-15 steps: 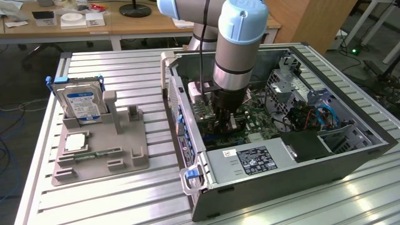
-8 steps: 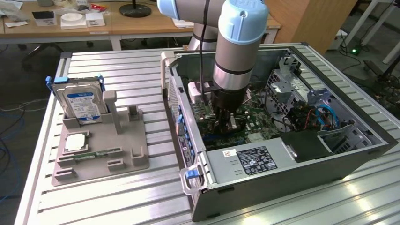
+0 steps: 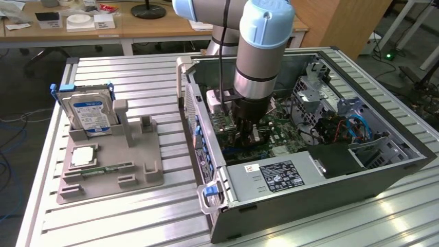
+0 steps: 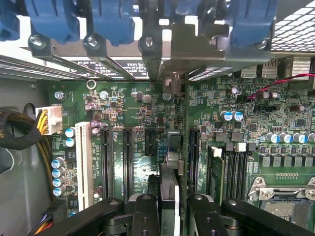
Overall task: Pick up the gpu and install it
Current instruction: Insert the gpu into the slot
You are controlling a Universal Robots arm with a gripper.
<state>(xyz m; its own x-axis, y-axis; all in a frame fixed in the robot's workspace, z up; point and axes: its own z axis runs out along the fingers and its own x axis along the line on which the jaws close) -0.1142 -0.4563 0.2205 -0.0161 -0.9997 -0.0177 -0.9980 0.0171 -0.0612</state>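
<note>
The gripper (image 4: 172, 219) is clamped on the gpu (image 4: 170, 184), holding it on edge inside the case (image 3: 329, 193). It sits along a motherboard (image 4: 147, 105) slot, bracket end toward the case's rear wall, I'd say to line it up.

Arm (image 3: 264, 62): silver-grey round tube links, big pale blue caps (image 3: 271, 20) on the joints, thin black band around the lower tube. Black cable (image 3: 221, 51) runs alongside the tube. Small white box (image 3: 215, 99) mounted at the wrist, left side in the exterior view. Wrist section (image 3: 245, 110) below it is black. Gripper (image 4: 170, 211): matte black, two chunky fingers (image 4: 145, 216), curved outer link bars (image 4: 83, 217), round black pivot screws (image 4: 146, 197) at the joints.
</note>
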